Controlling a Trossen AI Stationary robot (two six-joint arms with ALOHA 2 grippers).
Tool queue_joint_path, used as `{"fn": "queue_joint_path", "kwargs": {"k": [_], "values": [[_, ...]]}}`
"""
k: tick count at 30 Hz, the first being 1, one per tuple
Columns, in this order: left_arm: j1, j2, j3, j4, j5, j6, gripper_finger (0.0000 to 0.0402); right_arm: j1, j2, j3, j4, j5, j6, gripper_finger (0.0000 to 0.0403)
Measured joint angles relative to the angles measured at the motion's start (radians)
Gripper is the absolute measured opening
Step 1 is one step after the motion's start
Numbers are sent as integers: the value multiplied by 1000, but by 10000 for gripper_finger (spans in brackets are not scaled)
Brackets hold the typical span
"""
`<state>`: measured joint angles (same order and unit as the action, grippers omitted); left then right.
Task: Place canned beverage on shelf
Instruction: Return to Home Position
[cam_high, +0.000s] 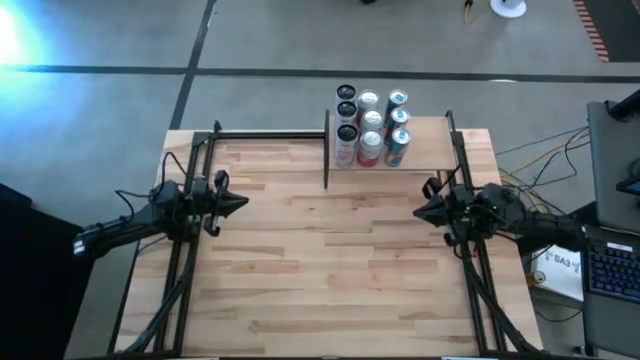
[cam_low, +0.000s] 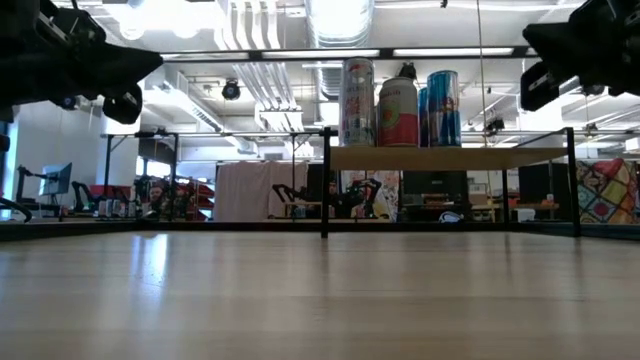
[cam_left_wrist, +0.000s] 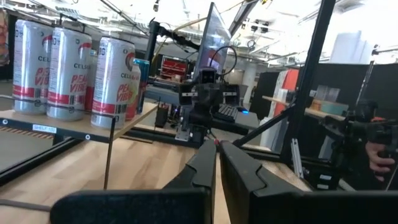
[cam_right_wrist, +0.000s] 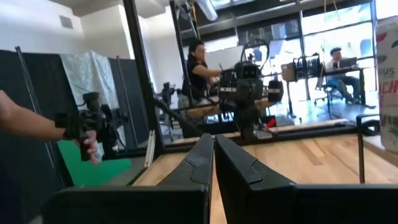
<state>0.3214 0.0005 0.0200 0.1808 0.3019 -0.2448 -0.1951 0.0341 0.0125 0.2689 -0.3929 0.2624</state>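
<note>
Both arms are parked with their fingers pinched closed on nothing: left gripper (cam_high: 243, 203) over the striped butcher-block table (cam_high: 330, 270)'s left side, right gripper (cam_high: 417, 211) over its right. The tall blue aluminium cans (cam_high: 397, 125) stand upright on the pale wood black-framed shelf (cam_high: 428, 150), next to the white-and-red cans (cam_high: 370, 140). Maybe nine cans in total.

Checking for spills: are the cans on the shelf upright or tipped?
Upright: the cans stand on their bases on the shelf, round tops showing from above.
</note>
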Motion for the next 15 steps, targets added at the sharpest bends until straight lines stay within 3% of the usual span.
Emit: {"fn": "queue_joint_path", "kwargs": {"k": [9,15], "values": [[-14,-1,-6,-9,21,-36,0,-2,-6,-1,-10,1,29,9],[-28,0,-9,-118,-88,42,0,-2,-6,-1,-2,1,-34,9]]}}
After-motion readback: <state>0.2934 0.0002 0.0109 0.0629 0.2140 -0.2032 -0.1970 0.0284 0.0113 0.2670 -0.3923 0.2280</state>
